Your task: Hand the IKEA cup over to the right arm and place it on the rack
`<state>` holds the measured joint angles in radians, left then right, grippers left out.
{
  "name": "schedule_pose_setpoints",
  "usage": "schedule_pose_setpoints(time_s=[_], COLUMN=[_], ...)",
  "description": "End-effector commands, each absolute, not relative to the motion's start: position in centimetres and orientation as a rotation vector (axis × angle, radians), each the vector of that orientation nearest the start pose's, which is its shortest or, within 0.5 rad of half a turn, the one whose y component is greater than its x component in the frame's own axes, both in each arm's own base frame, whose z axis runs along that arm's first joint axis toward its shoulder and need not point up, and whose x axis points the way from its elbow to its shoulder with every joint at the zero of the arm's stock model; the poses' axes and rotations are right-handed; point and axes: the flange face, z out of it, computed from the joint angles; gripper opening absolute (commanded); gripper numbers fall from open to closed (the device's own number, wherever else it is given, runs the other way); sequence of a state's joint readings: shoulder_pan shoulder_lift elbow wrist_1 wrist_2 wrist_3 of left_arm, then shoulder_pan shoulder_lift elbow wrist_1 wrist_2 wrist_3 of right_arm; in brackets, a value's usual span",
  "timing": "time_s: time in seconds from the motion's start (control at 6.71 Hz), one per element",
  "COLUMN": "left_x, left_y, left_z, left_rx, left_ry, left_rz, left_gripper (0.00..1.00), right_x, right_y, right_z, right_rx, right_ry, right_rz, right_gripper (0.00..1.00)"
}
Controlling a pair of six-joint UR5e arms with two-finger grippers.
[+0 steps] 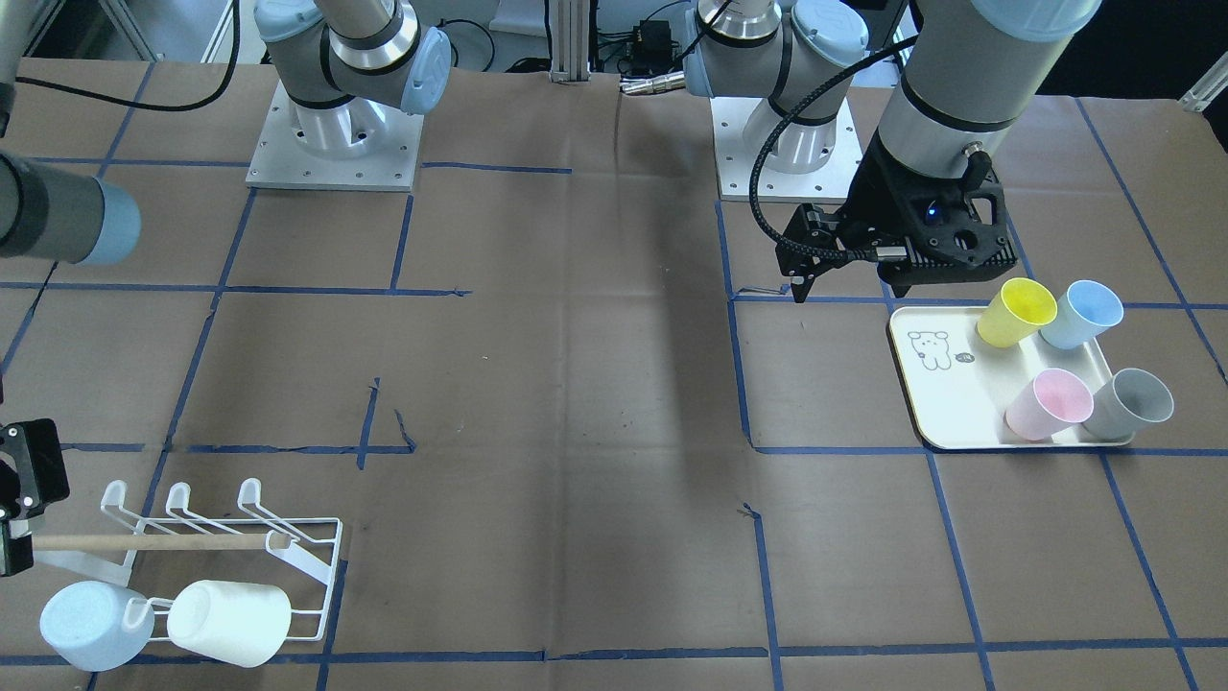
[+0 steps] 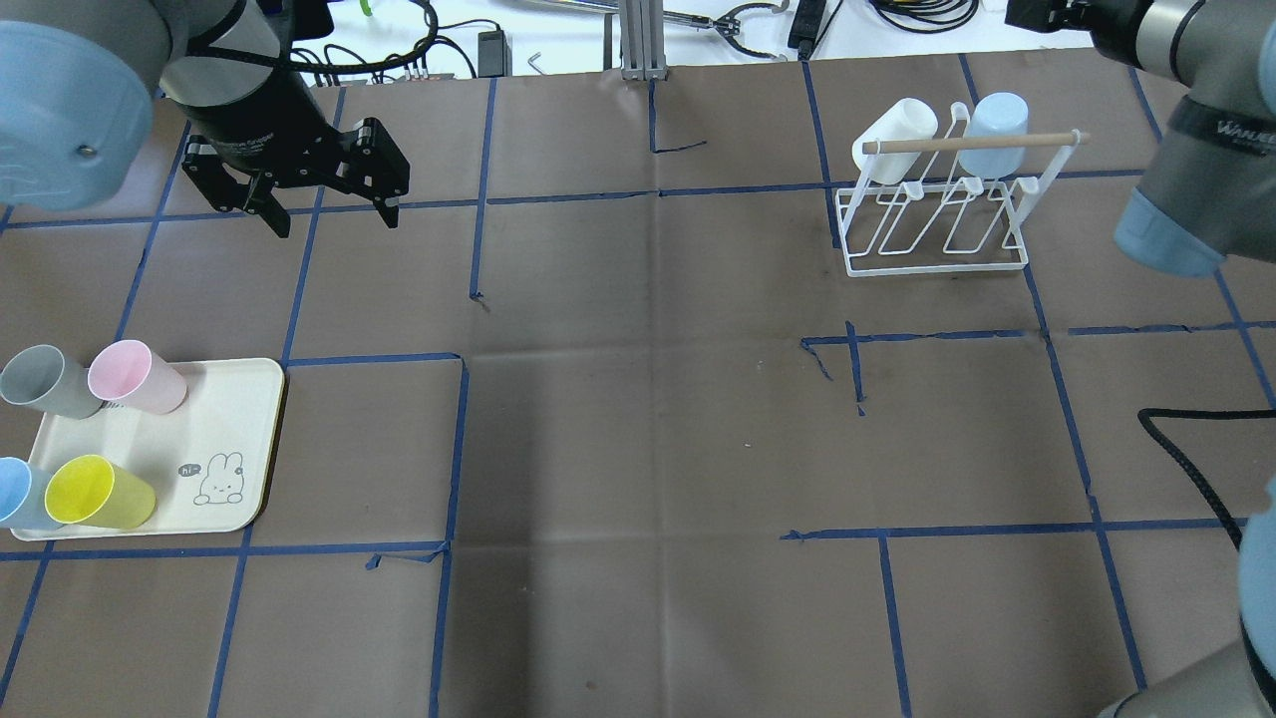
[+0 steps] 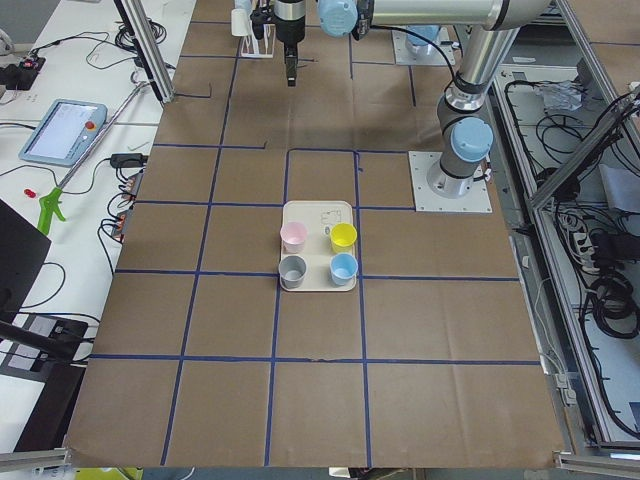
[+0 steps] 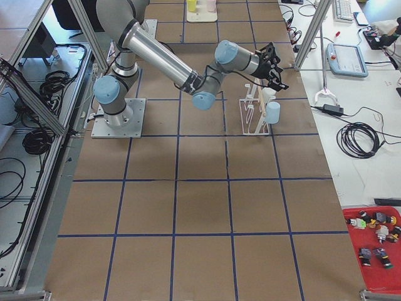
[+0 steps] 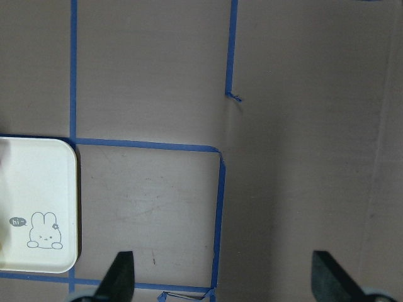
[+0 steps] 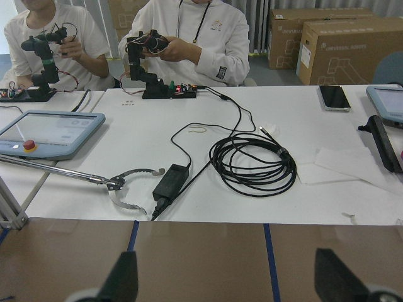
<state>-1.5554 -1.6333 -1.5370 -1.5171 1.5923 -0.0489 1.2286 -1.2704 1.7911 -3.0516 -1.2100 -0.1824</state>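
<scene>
IKEA cups: four standing mouth-up on the tray, none grasped. Just beyond the tray, left end effector hovering, jaws apart, empty; likely the pick-up step. Next: lower over one cup, grip its wall, carry it mid-surface. Far across from the tray, rack with two hung cups; right end effector nearby, jaws apart, empty. Brown blue-taped surface; beyond, cluttered white desk.

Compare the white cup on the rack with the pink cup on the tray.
The white cup hangs tilted, mouth down; the pink cup stands upright, mouth up. The white cup is on the rack, the pink cup on the tray. Both are plain, single-coloured cups.
</scene>
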Motion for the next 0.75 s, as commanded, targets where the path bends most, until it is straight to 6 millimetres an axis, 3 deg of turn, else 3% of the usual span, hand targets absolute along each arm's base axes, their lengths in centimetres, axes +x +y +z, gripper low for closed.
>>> schedule_pose_setpoints(time_s=[0.0, 0.3, 0.6], left_x=[-12.3, -12.3, -12.3], left_y=[-52.3, -52.3, -52.3], left_z=[47.8, 47.8, 47.7], left_rx=[-0.115, -0.115, -0.115], left_ry=[3.118, 3.118, 3.118], left_rz=[-0.039, -0.039, -0.037], left_gripper=[1.0, 1.0, 1.0], right_x=[-0.7, 2.6, 6.5], right_y=[-60.3, -58.6, -56.8], right_z=[42.1, 43.6, 44.0], right_rx=[-0.009, -0.047, -0.023], right_ry=[2.824, 2.854, 2.968], right_rz=[-1.21, -1.064, -0.754], right_gripper=[1.0, 1.0, 1.0])
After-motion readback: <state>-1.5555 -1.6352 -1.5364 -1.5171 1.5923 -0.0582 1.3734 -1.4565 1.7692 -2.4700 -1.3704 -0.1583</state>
